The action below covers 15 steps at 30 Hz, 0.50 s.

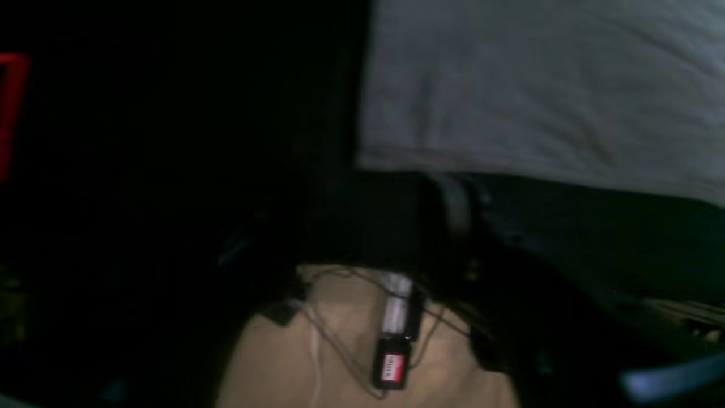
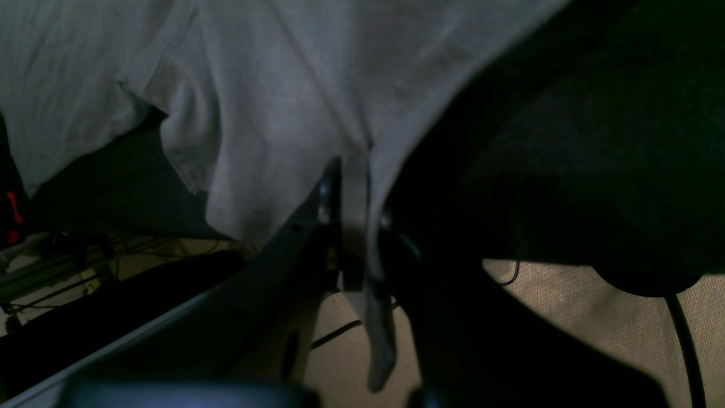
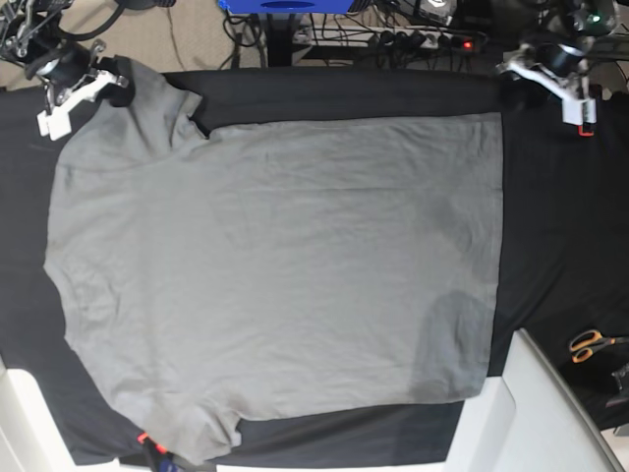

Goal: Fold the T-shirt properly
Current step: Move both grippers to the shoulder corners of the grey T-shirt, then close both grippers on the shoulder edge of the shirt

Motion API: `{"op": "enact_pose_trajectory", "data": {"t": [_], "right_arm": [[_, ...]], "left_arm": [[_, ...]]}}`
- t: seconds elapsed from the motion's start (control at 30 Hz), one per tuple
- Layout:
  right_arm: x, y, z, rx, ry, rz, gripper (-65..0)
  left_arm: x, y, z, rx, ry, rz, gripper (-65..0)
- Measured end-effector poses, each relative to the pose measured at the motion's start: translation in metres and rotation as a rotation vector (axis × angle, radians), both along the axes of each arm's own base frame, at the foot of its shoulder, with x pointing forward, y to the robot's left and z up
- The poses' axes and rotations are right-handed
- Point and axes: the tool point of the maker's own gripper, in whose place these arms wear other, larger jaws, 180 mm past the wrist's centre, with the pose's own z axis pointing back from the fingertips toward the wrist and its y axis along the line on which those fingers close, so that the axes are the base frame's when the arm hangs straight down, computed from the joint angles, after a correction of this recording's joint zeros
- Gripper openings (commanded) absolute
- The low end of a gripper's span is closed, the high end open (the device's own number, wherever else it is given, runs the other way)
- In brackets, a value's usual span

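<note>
- The plain medium-grey short-sleeved cotton T-shirt lies spread flat across the middle of the base view, on the black cloth covering the bench, with its sleeves toward the left of the frame and its straight hem down the right side.
- I judge it light, soft and limp: it carries shallow wrinkles, will sag from any pinch, and will drag on the cloth under it rather than slide freely.
- The best holds look like seams and corners: sleeve or shoulder edge, and the hem corners at the right.
- The right tool is closed on a fold of grey fabric; in the right wrist view the cloth is bunched between its jaws. In the base view it sits at the upper left, at the top sleeve.
- The left tool sits at the upper right of the base view, just beside the hem corner; its jaws stand about half open, though the left wrist view is dark and blurred.
- I can read no brand or writing anywhere. A small red-and-white tag shows on a dark device in the left wrist view, but its print is illegible.
- Orange-handled scissors lie at the right edge, well apart from the shirt.
</note>
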Motion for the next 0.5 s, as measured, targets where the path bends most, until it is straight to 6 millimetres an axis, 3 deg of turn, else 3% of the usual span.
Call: {"op": "enact_pose_trajectory", "data": {"t": [0.13,0.5], "right_arm": [[0.0,-0.002,0.0,-0.004,0.001,0.002,-64.4],[0.0,-0.009,0.001,-0.019,0.001,0.007,-64.4]], "left_arm": [[-0.003,0.003,-0.013,-0.02,0.027,0.032,-29.1],[0.019,0.001,-0.033,-0.112,-0.013,0.117,-29.1]]}}
